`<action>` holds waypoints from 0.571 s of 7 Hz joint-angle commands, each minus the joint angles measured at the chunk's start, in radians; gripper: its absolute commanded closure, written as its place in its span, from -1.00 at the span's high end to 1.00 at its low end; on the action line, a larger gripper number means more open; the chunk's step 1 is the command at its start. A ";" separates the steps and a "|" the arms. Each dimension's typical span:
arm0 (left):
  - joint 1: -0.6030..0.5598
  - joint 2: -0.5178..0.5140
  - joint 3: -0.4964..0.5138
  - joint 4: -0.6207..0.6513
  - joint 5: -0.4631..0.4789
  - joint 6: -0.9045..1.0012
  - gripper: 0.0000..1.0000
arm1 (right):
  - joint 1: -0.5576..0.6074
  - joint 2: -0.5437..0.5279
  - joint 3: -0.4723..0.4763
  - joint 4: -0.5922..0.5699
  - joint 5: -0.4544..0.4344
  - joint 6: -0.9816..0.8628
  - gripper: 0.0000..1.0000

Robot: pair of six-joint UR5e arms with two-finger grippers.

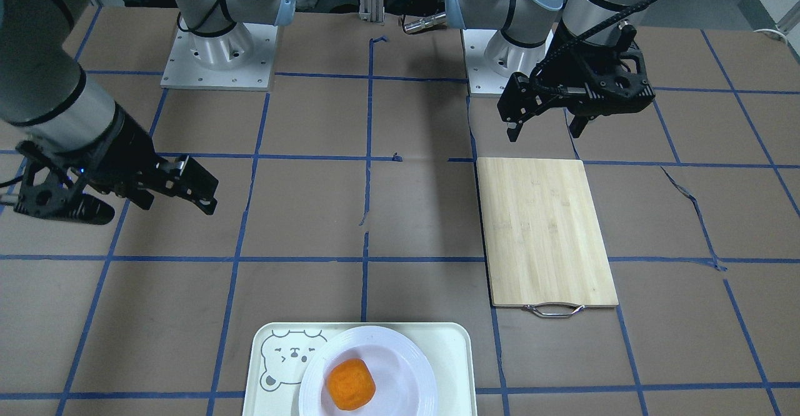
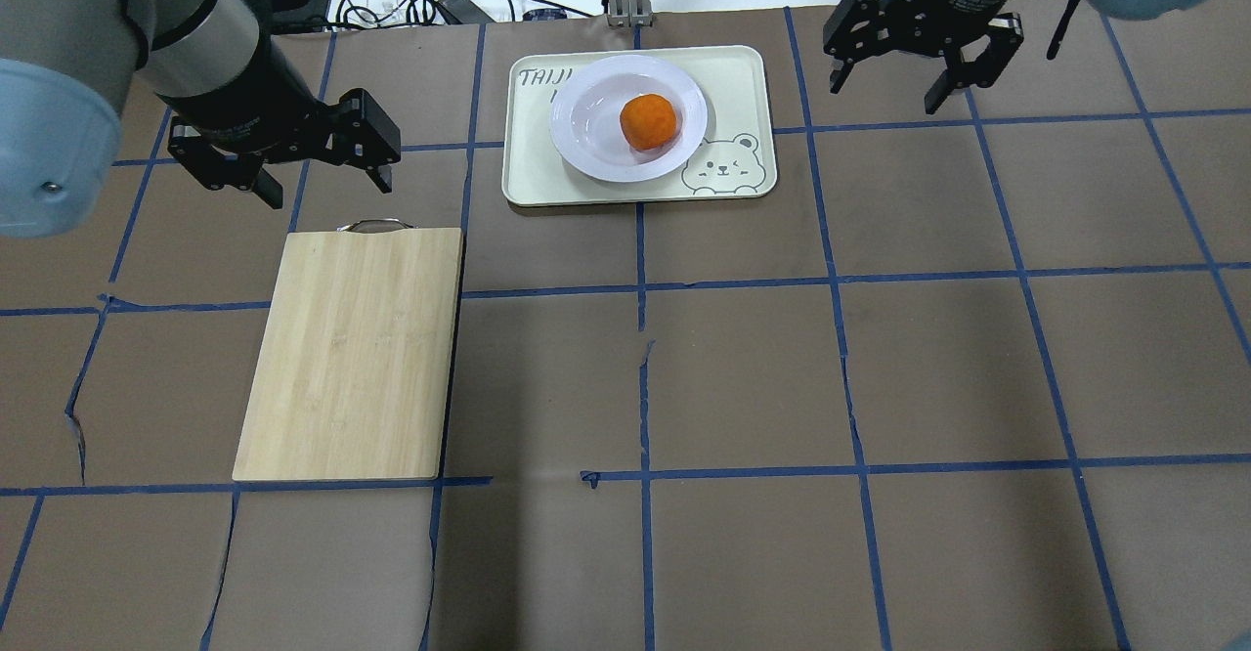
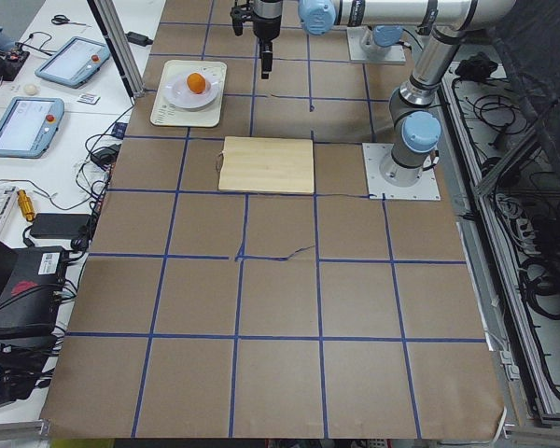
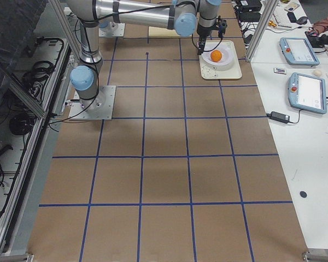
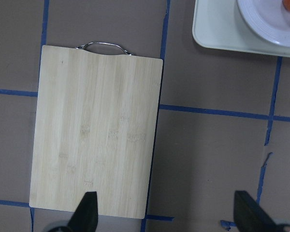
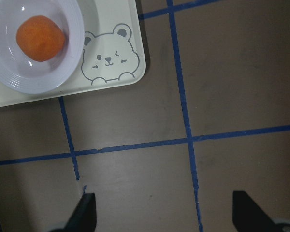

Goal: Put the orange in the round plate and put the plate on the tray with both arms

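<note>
The orange (image 2: pixel 648 121) sat in the round plate (image 2: pixel 575 131) on the tray (image 2: pixel 743 84) (cutting board (image 2: pixel 352 353) apart, robot's left).

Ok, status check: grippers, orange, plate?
Left gripper open, empty. Right gripper open, empty. Orange in round plate, plate on tray. Bamboo cutting board off to the side, apart from the tray.
</note>
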 commanded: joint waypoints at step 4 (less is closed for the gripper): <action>0.000 0.003 -0.001 0.000 0.000 0.000 1.00 | 0.005 -0.131 0.082 0.089 -0.028 0.012 1.00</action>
